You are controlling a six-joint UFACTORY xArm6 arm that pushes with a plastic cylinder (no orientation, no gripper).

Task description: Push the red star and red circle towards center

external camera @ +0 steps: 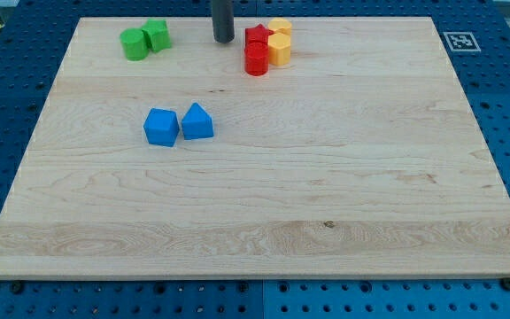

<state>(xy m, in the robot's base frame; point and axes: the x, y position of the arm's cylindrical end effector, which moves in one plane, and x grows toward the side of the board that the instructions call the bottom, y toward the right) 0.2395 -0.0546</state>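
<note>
Positioning my tip beside the red pair at the wooden board's top edge.
Relative to the red star: my tip stands just to the view's left, apart from it, carrying nothing, since the rod has no claw to open. The red circle touches the star on its lower side; two yellow blocks touch on its right. Board centre lies well below the star, so the push probably requires an approach from above.
</note>
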